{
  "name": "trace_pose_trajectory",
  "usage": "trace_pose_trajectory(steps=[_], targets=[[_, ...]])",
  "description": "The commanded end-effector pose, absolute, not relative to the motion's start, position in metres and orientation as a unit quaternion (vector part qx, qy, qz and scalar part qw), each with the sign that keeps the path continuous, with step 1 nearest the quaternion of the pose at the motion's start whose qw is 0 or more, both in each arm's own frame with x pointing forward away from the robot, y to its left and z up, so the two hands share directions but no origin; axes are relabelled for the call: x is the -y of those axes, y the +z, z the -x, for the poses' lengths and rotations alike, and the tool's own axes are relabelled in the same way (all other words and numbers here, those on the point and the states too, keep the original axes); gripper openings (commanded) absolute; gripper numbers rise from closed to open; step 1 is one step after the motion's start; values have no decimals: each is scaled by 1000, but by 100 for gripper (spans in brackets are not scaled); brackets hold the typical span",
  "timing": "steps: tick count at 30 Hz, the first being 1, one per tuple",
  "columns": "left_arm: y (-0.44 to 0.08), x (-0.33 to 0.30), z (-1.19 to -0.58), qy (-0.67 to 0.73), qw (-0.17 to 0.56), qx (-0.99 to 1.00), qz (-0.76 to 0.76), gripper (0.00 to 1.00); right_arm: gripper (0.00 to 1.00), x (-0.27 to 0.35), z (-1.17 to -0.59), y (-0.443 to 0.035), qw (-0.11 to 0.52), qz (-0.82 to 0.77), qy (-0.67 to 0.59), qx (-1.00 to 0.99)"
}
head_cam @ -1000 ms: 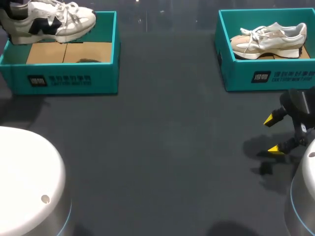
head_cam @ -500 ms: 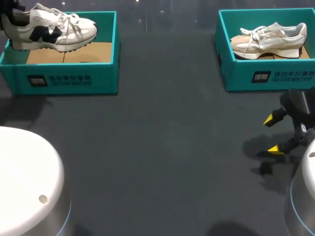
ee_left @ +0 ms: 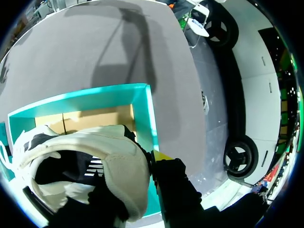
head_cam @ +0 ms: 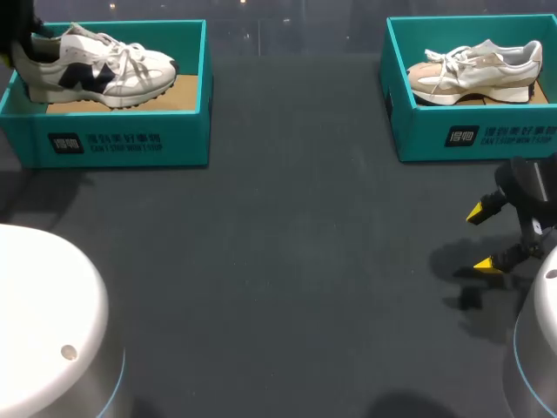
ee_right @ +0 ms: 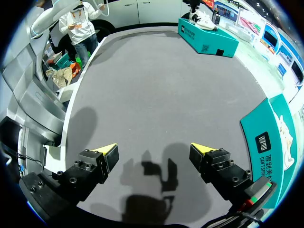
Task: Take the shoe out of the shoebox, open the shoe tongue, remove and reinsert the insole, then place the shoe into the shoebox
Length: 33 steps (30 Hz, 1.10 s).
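A white shoe (head_cam: pixel 100 74) with navy side marks hangs at about rim height over the left teal shoebox (head_cam: pixel 122 144), toe towards the table's middle. My left gripper (head_cam: pixel 19 30) is at its heel at the view's far left corner. In the left wrist view the left gripper (ee_left: pixel 142 164) is shut on the shoe's (ee_left: pixel 95 161) heel collar: one yellow-tipped finger is outside, the other is hidden inside. The box's teal rim (ee_left: pixel 142 102) and cardboard floor lie beneath. My right gripper (head_cam: pixel 483 238) stands open over bare table at the right, and nothing lies between its fingers (ee_right: pixel 154 149).
A second teal shoebox (head_cam: pixel 470 139) at the back right holds a cream shoe (head_cam: pixel 474 70); its wall (ee_right: pixel 268 142) is beside my right gripper. The dark table between the boxes is bare. White arm bases fill both near corners.
The left gripper has lowered the shoe from above the box's back rim down towards the box and slightly rightward. The right arm has stayed still.
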State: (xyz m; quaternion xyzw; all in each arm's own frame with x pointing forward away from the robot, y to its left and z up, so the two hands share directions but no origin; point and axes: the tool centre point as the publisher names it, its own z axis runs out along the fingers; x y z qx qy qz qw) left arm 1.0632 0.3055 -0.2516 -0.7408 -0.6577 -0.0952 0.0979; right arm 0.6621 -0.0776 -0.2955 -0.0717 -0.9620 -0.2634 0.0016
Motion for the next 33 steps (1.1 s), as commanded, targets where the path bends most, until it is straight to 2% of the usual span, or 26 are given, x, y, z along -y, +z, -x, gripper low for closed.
trace_pose_trajectory(steps=[1,33], targets=[[-260,-304,-1061,-94,98,659,740,0,100,77,-660,-295,0,72,-262,962],[-333,-282,-1052,-94,138,655,737,0,100,77,-660,-295,0,72,-262,962]])
